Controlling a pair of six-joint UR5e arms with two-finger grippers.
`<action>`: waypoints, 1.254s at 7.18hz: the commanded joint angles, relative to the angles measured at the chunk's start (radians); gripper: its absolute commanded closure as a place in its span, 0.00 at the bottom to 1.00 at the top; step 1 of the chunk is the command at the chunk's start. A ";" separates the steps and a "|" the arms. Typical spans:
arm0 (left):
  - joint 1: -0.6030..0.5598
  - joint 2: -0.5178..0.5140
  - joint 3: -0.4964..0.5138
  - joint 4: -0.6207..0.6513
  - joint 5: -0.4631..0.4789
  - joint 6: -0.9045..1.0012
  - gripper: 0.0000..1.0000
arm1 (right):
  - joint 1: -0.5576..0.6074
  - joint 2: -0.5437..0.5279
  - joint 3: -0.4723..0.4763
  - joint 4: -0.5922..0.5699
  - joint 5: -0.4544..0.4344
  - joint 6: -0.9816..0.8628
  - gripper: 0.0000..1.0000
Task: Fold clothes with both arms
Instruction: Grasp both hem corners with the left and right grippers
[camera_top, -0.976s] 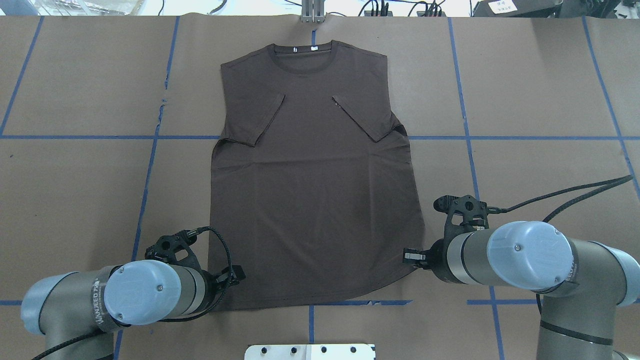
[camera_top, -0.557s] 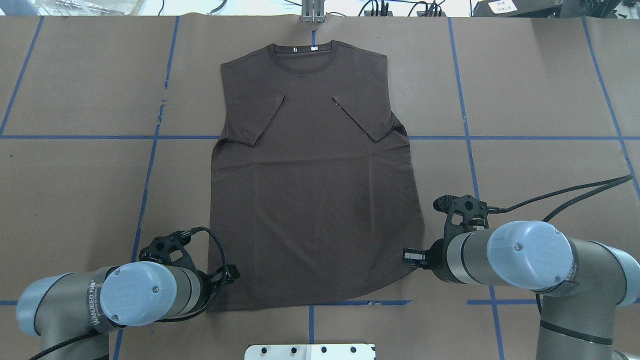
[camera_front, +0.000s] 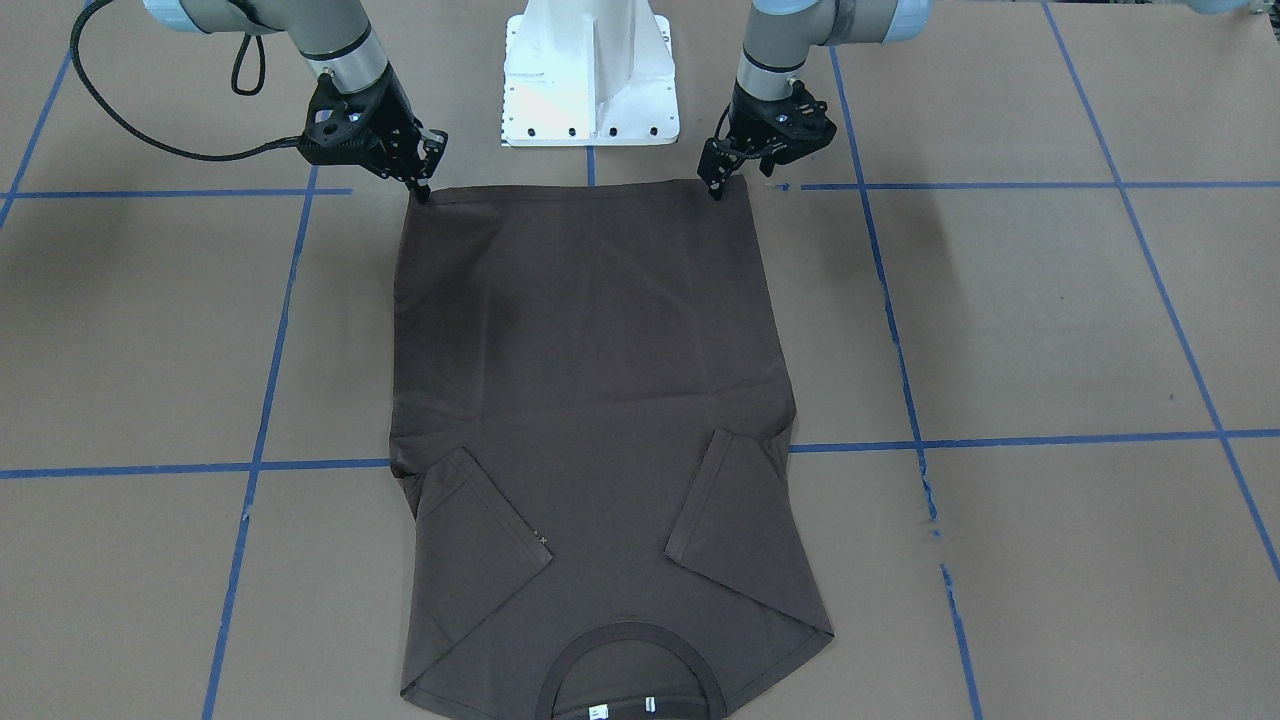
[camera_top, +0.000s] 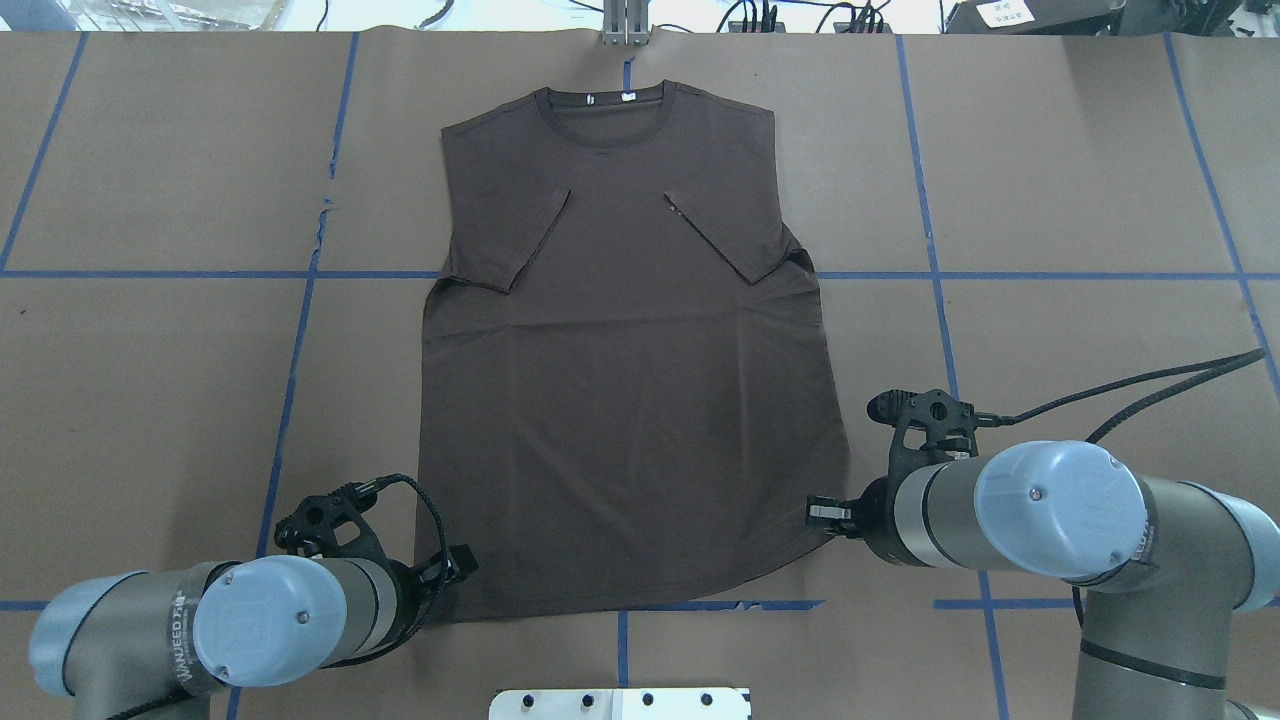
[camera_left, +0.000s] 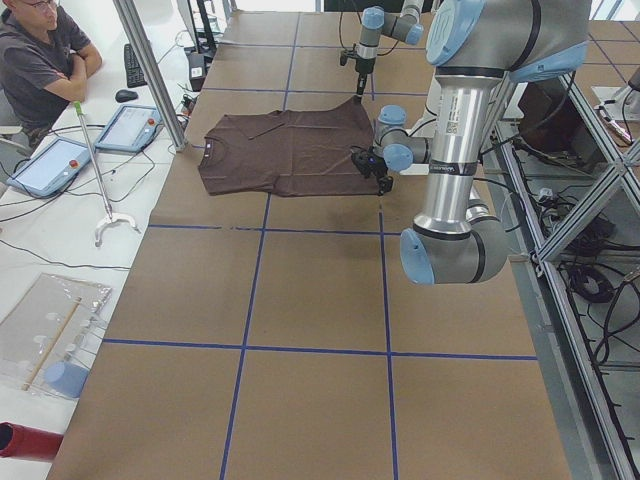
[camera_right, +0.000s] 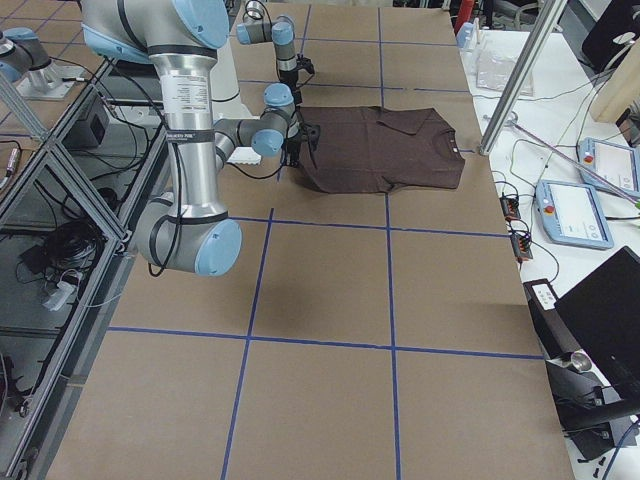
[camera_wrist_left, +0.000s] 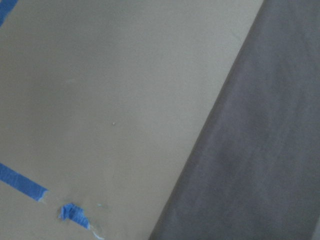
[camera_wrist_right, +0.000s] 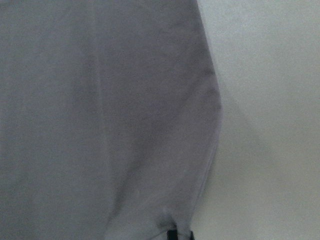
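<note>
The dark brown T-shirt lies flat on the brown table, collar at the far edge, both sleeves folded in over the chest. It also shows in the front view. My left gripper is low at the near left hem corner, open, with no cloth gathered in it; in the front view it touches the hem line. My right gripper is at the near right hem corner, shut on the hem. In the right wrist view the cloth puckers toward a fingertip.
The white pedestal base stands just behind the hem, between the arms. Blue tape lines grid the table. A person sits at the far end with tablets. A black cable trails from the right wrist.
My left arm has drawn back toward the robot and slightly left, bringing its gripper lower at the hem corner. The right arm and the shirt have not moved.
</note>
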 joint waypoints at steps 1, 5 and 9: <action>0.036 0.000 0.016 -0.007 0.007 -0.006 0.00 | 0.001 0.000 0.000 0.000 0.001 0.000 1.00; 0.033 -0.002 -0.005 0.014 0.005 0.000 0.05 | 0.004 0.001 0.002 0.000 0.006 0.000 1.00; 0.022 -0.002 -0.002 0.028 0.005 0.006 0.11 | 0.004 0.000 0.002 0.000 0.006 0.000 1.00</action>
